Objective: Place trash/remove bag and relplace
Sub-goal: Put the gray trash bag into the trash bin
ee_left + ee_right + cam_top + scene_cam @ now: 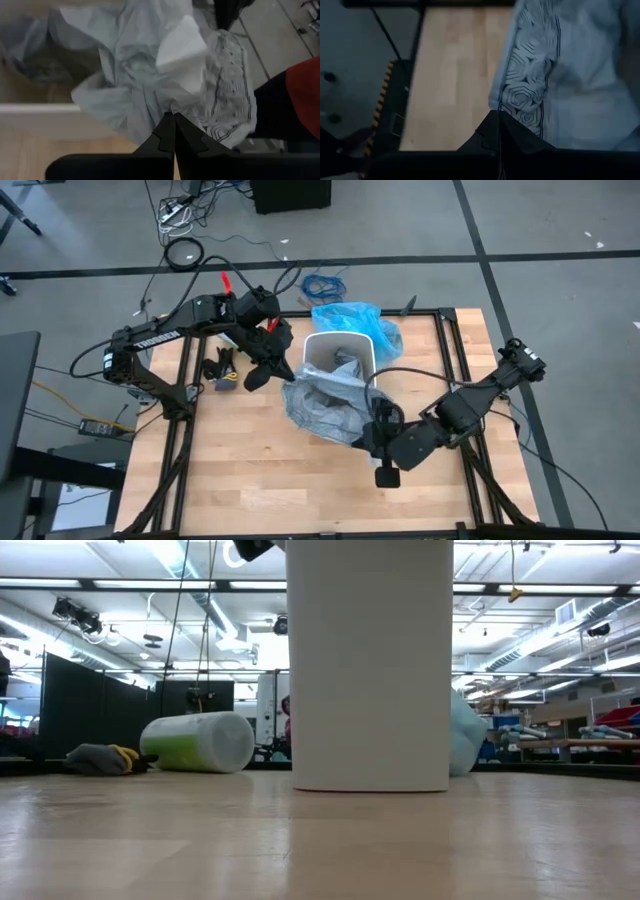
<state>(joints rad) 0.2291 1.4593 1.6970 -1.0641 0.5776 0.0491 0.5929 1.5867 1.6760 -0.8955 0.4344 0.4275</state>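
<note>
Both hands clamped on the grey liner (322, 405): left hand (283, 370) at nine o'clock of the bin (338, 350), right hand (378, 418) at five; spread evenly, avoid tearing.

Grey liner (322, 408) seemingly across bin mouth (340, 348)

Left gripper (283, 369) and right gripper (372, 420), fingers pressed together, reach inward from opposite sides on bent arms.

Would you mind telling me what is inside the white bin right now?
Crinkled grey translucent liner fills the white bin's mouth and spills over its front rim onto the table. Anything beneath the plastic, including trash, is covered and cannot be seen.
</note>
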